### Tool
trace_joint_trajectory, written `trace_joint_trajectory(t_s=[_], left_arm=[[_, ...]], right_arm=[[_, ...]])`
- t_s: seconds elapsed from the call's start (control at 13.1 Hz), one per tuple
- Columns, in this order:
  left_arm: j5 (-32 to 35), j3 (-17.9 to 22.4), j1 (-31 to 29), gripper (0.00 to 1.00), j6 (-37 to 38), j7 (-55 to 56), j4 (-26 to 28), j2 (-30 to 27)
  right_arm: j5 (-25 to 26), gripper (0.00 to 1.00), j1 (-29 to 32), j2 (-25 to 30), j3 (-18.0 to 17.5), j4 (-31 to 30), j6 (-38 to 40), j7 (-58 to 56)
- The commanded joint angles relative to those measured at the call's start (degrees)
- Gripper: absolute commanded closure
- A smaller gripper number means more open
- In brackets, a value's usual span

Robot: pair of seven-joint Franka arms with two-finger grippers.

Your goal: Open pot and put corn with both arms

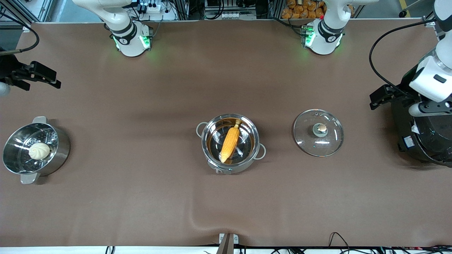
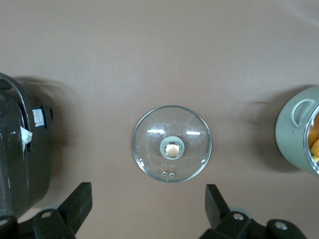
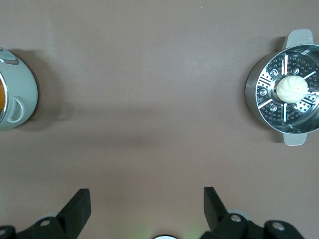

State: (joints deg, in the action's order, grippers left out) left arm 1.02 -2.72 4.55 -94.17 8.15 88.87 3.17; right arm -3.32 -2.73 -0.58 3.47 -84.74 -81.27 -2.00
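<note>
The corn (image 1: 229, 144) lies slantwise inside the open pot (image 1: 230, 142), and the glass lid (image 1: 318, 132) rests flat on the table just beside the pot toward the left arm's end, set aside so the pot mouth stays free. The left gripper (image 2: 149, 209), fingers spread and empty, hovers high by the black rice cooker (image 1: 423, 137), well apart from the pot. The right gripper (image 3: 147, 211), likewise spread and empty, waits over bare table between the pot and the steamer pot (image 1: 33, 150) with its bun (image 1: 39, 151); the job looks finished.

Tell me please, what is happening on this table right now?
Nothing is being held. The corn lies in the open pot, and the lid rests on the table beside it, toward the left arm's end. The left gripper hangs open above the lid. The right gripper is open over bare table near the steamer pot.
</note>
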Motion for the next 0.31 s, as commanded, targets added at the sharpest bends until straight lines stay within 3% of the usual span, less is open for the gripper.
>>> trace_joint_trajectory(t_s=[0.0,0.23], left_arm=[[1.35,-0.35,0.02,0.0,1.63,-1.82,-1.77,0.7],[1.35,-0.44,-0.07,0.0,2.76,-1.73,-1.77,0.35]], right_arm=[[0.68,0.0,1.24,-0.12,-0.74,2.38,2.34,-0.81],[0.68,0.0,1.24,-0.12,-0.74,2.39,4.27,-0.9]])
